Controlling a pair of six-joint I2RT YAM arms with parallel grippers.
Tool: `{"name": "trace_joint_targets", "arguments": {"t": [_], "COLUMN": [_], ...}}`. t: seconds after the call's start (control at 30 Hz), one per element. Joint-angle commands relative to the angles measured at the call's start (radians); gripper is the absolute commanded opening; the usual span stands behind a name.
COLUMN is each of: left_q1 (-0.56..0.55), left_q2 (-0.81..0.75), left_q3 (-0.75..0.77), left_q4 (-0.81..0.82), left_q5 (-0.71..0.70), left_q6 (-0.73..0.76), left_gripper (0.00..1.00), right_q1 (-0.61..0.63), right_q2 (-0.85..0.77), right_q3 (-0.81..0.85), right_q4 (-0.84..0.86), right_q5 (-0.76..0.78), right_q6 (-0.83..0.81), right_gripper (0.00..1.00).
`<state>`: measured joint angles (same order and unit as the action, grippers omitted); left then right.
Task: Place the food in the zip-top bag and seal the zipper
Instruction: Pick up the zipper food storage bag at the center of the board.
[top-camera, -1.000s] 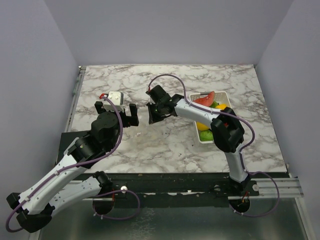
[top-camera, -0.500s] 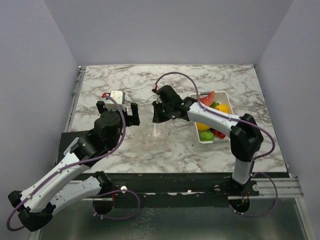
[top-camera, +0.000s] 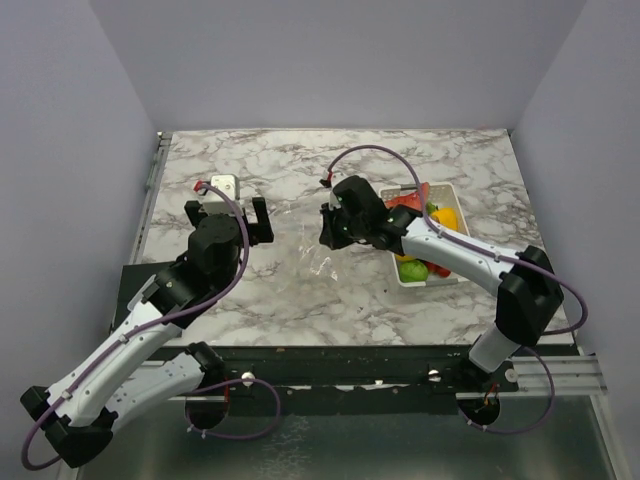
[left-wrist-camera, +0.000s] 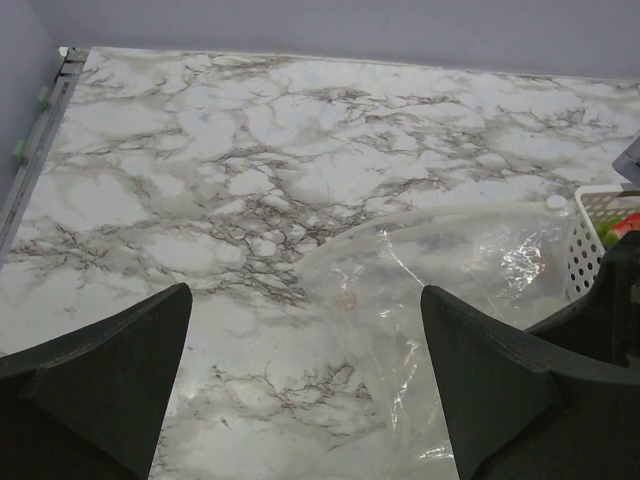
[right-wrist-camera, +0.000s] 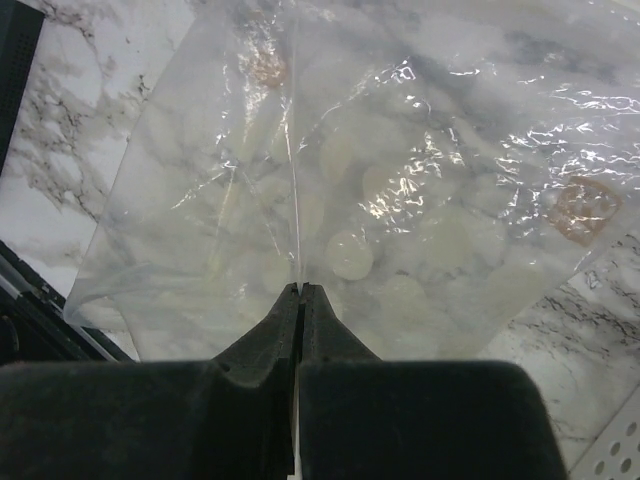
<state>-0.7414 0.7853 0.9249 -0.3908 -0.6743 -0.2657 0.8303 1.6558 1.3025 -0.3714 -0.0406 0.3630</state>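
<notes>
Right wrist: pale-dotted zip-top bag

The bag is thin clear plastic film, glossy and creased. The table has a smooth, marble-patterned top with a dull sheen. The basket at right is white perforated plastic.

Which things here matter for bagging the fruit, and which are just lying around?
For the job: zip-top bag, pinched by the shut right claw; toy fruits; open left claw.
Just lying about: white basket holding the fruits; marble table.
</notes>
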Motion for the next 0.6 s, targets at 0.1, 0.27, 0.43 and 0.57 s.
{"name": "trace_joint_targets", "arguments": {"t": [0.1, 0.27, 0.43, 0.57], "left_q1": [0.038, 0.090, 0.149, 0.187], "left_q2": [0.026, 0.031, 0.042, 0.051], "left_q3": [0.000, 0.004, 0.012, 0.018], "left_q4": [0.003, 0.006, 0.009, 0.014], "left_q5": [0.030, 0.071, 0.150, 0.207], "left_q6": [-0.017, -0.032, -0.048, -0.058], "left_gripper": [0.98, 0.98, 0.99, 0.99], "right_q1": [0.007, 0.007, 0.007, 0.007], "right_q2": [-0.124, -0.209, -0.309, -0.375], "right_q3": [-0.068, -0.121, -0.185, -0.214], "right_q4": [0.042, 0.044, 0.059, 0.044], "right_q5": [0.037, 0.037, 0.035, 0.026], "right_q6": [-0.087, -0.155, -0.221, -0.268], "right_gripper": [0.01, 0.01, 0.01, 0.01]}}
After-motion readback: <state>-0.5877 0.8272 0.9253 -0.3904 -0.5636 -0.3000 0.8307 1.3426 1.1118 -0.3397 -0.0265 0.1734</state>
